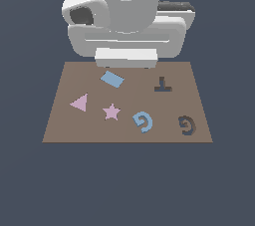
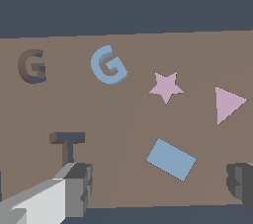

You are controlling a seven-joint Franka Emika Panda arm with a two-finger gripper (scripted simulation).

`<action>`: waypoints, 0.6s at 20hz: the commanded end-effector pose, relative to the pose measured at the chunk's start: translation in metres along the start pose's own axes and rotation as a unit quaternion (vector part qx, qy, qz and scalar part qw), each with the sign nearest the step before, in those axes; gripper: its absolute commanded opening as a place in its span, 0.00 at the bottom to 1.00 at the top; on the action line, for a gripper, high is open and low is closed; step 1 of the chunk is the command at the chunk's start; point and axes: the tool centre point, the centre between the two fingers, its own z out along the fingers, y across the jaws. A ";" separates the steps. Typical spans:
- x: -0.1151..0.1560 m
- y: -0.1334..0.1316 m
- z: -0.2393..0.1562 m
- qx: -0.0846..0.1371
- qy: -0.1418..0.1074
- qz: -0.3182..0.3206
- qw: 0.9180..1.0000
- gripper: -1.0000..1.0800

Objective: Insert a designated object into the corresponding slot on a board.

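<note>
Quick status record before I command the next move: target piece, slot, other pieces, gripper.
target: light-blue G piece, flat on the board, not gripped
slot: G-shaped recess, empty, on the exterior view's right of the G piece
other recess: T-shaped recess, empty
other pieces: blue rectangle, pink star, pink triangle, all loose on the board
gripper: gripper open, fingers apart, holding nothing, nearest the rectangle
task state: insertion not yet begun

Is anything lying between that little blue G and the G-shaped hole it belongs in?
Nothing visible does. The blue G lies flat on the board, and the G-shaped slot sits beside it toward the exterior view's right, with only bare board between them. The pink star is on its other side.
</note>
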 end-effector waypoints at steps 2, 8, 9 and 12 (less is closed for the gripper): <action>0.000 0.000 0.000 0.000 0.000 0.000 1.000 0.96; 0.007 -0.002 0.008 0.000 0.000 -0.018 1.000 0.96; 0.009 -0.002 0.011 0.000 0.000 -0.024 1.000 0.96; 0.017 -0.004 0.021 0.000 0.001 -0.046 0.999 0.96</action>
